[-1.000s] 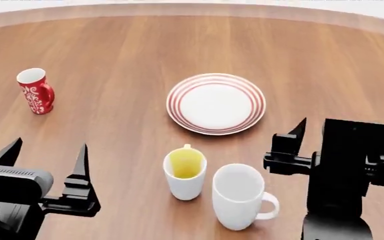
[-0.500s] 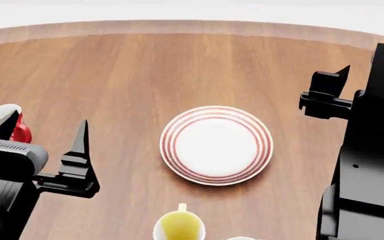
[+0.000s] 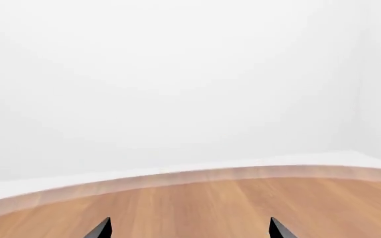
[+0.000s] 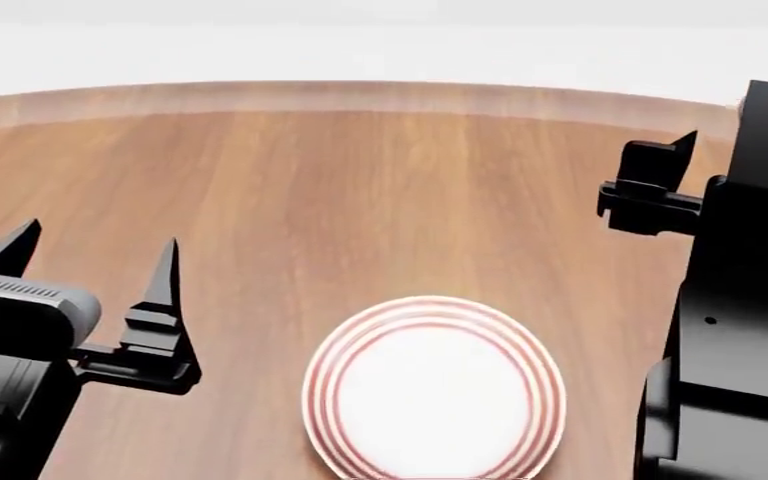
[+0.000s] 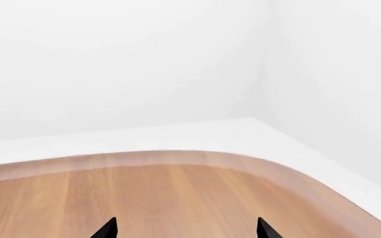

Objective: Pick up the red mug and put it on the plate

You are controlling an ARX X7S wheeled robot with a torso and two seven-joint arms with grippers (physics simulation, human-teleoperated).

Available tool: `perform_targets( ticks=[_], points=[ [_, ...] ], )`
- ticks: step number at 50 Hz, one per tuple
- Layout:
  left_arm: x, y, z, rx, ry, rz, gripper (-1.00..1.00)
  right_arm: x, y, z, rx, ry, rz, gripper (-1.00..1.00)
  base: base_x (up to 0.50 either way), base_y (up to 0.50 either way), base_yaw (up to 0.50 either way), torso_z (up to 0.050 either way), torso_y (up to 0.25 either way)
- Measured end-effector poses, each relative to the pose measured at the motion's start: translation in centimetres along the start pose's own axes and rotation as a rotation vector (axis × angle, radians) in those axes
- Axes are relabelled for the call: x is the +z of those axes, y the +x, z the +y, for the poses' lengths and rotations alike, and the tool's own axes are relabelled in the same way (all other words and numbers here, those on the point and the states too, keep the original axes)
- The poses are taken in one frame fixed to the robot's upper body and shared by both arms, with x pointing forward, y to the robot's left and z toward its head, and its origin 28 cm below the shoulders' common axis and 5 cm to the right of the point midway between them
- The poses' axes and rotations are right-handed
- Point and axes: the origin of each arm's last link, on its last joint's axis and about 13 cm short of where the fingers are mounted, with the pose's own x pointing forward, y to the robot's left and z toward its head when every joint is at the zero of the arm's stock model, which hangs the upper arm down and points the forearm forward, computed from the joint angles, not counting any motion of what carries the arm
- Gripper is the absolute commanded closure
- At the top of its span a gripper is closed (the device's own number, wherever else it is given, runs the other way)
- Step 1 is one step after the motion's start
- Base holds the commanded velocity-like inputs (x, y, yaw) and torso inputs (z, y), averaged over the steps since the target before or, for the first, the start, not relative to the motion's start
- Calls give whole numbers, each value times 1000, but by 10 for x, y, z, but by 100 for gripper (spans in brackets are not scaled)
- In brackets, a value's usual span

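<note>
Wood-grained brown counter (image 4: pixel 357 200) is showing only the round white plate with concentric red rings (image 4: pixel 434 392), sitting bare near the robot. The small red patterned mug isn't showing in any view (so where it stands, I cannot tell), and I judge the whole pick and place is waiting to be done. The left end effector (image 4: pixel 91 262) is hanging wide and empty; the right end effector (image 5: pixel 185 229) is likewise spread, holding nothing.
</note>
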Motion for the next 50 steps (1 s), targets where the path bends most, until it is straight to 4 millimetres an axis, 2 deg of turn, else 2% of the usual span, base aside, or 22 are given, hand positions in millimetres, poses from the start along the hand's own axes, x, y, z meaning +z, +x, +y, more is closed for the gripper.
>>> perform_targets(
  ticks=[14, 31, 50],
  points=[
    [-2, 1, 0, -2, 1, 6, -100, -2, 1, 0, 3, -4, 5, -100, 500, 0, 0, 0, 1],
    [-4, 2, 0, 13, 4, 20, -100, -5, 2, 2, -8, 1, 17, -100, 0, 0, 0, 0, 1],
    [-14, 27, 13, 485, -31, 147, -100, -10, 6, 5, -9, -9, 42, -100, 0, 0, 0, 0, 0]
  ],
)
